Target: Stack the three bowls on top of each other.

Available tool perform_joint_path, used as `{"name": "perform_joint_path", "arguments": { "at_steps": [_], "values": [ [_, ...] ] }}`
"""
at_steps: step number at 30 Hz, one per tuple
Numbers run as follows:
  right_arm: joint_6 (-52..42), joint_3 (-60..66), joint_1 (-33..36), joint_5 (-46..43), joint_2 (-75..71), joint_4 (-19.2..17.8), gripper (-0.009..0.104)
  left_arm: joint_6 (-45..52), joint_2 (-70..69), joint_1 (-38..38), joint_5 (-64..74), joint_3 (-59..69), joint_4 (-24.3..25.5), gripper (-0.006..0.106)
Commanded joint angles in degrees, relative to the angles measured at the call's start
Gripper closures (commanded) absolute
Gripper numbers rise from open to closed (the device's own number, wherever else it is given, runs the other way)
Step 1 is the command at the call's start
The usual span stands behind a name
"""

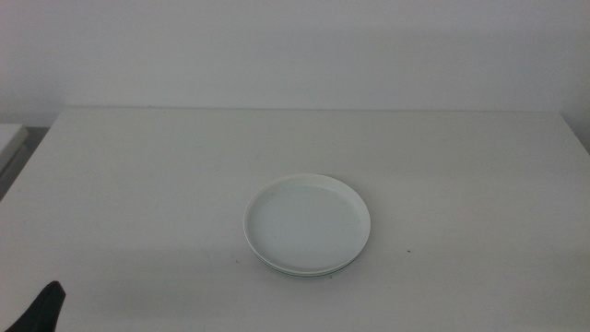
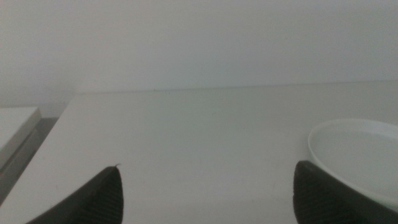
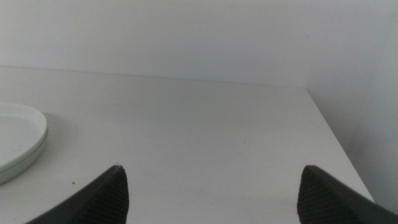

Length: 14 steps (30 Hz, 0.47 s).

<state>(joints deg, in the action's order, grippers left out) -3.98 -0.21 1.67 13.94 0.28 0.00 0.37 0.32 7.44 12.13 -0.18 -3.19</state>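
A white bowl point(image 1: 307, 221) sits in the middle of the table, nested on a mint green bowl whose rim point(image 1: 309, 272) peeks out along the near side; anything beneath them is hidden. My left gripper point(image 1: 43, 309) waits at the table's front left corner, well clear of the stack. In the left wrist view its jaws stand wide apart around bare table point(image 2: 208, 167), and the white bowl point(image 2: 360, 152) lies off to one side. My right gripper point(image 3: 212, 168) is out of the middle view, open, with the stacked bowls point(image 3: 15, 137) off to its side.
The white table point(image 1: 138, 184) runs back to a plain white wall. A lower grey-white surface point(image 1: 9, 138) adjoins the table's far left edge. The table's right edge point(image 3: 333, 137) shows in the right wrist view.
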Motion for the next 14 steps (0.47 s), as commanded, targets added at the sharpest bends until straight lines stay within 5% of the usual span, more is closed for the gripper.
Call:
{"name": "perform_joint_path", "arguments": {
  "at_steps": [1, 14],
  "values": [
    [-0.3, 0.2, -0.4, -0.2, -0.3, -1.2, 0.003, -0.4, -0.3, -0.2, -2.6, 0.2, -0.2, 0.007],
    [-0.3, 0.2, -0.4, -0.3, -0.3, -1.2, 0.003, -0.4, -0.3, -0.1, -5.1, 0.2, -0.2, 0.007]
  ]
}}
